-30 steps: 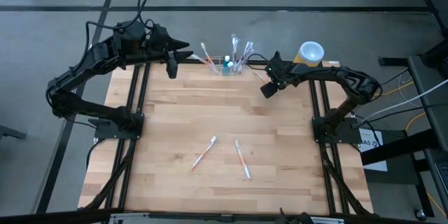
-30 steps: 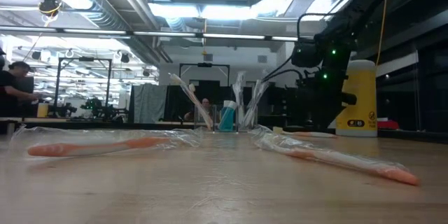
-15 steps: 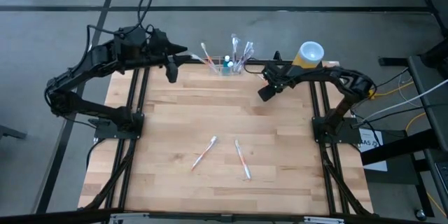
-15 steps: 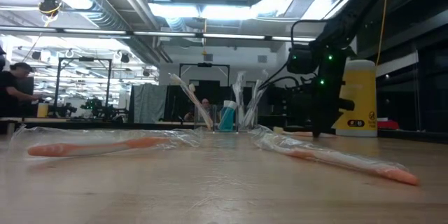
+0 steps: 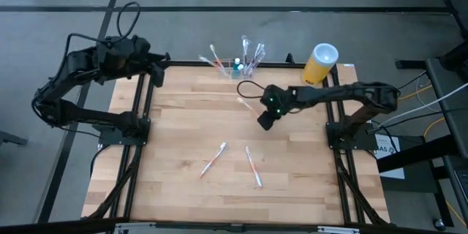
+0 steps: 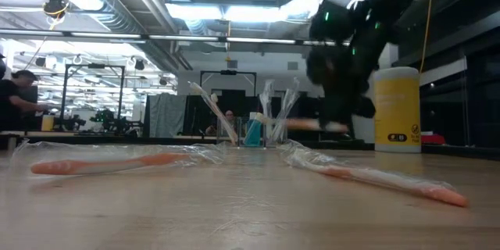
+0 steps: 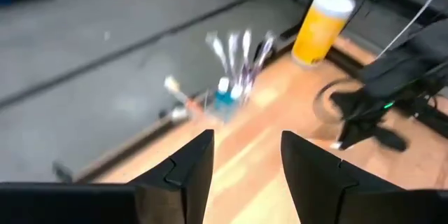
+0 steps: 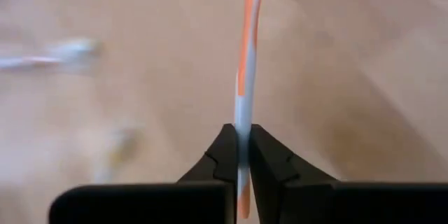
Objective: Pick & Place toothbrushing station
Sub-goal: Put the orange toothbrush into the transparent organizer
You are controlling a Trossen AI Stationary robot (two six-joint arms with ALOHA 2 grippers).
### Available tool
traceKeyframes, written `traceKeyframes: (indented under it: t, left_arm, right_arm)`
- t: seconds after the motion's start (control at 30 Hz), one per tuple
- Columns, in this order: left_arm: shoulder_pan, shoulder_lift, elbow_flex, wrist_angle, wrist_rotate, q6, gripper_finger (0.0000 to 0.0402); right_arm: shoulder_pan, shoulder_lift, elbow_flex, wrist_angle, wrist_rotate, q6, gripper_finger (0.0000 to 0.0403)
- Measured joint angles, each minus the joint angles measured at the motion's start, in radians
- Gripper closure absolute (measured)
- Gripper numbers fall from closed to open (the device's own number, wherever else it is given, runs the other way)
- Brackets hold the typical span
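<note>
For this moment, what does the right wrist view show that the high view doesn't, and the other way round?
Only the right wrist view: the right pincer shut on an orange-and-white toothbrush, seen close, over the wood.

Only the high view: the whole table, the left pincer at its far left corner, the see-through station with brushes in it at the far edge, the yellow cylinder, and two wrapped toothbrushes lying on the near half.

Both: the right pincer, its toothbrush and the wooden tabletop.
</note>
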Motion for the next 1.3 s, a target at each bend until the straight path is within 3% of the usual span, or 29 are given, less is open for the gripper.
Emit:
traceKeyframes:
  t: [0.13,0.23,0.43,0.5,0.6,0.67,0.73,0.9,1.03,1.3]
  left_arm:
    - [0.000,-0.007,0.000,-0.096,0.048,-0.098,0.0233]
    - [-0.005,0.003,-0.021,-0.080,0.100,-0.120,0.0224]
    - [-0.016,0.004,-0.277,0.031,0.197,-0.190,0.0204]
    - [-0.001,-0.007,-0.405,0.164,0.233,-0.243,0.0197]
    - [0.002,-0.041,-0.583,0.681,0.347,-0.350,0.0192]
    - [0.001,-0.049,-0.669,1.031,0.365,-0.424,0.0192]
    - [0.013,-0.034,-0.716,1.233,0.360,-0.474,0.0194]
    - [0.006,0.060,-0.734,1.285,0.448,-0.509,0.0195]
    - [-0.029,0.143,-0.734,1.488,0.438,-0.515,0.0194]
    - [-0.030,0.294,-0.707,1.694,0.440,-0.550,0.0209]
  right_arm:
    - [0.105,-0.113,0.009,0.122,0.010,0.123,0.0386]
    - [0.172,-0.167,0.049,0.168,0.062,0.177,0.0386]
    - [0.235,-0.194,0.208,0.171,0.240,0.138,0.0386]
    - [0.241,-0.195,0.263,0.176,0.303,0.108,0.0386]
    - [0.241,-0.196,0.301,0.168,0.368,0.075,0.0386]
    - [0.241,-0.196,0.301,0.144,0.377,0.073,0.0386]
    - [0.241,-0.195,0.301,0.126,0.383,0.073,0.0386]
    - [0.247,-0.195,0.301,0.171,0.397,0.073,0.0386]
    - [0.247,-0.195,0.301,0.187,0.396,0.073,0.0386]
    - [0.247,-0.195,0.301,0.208,0.396,0.077,0.0386]
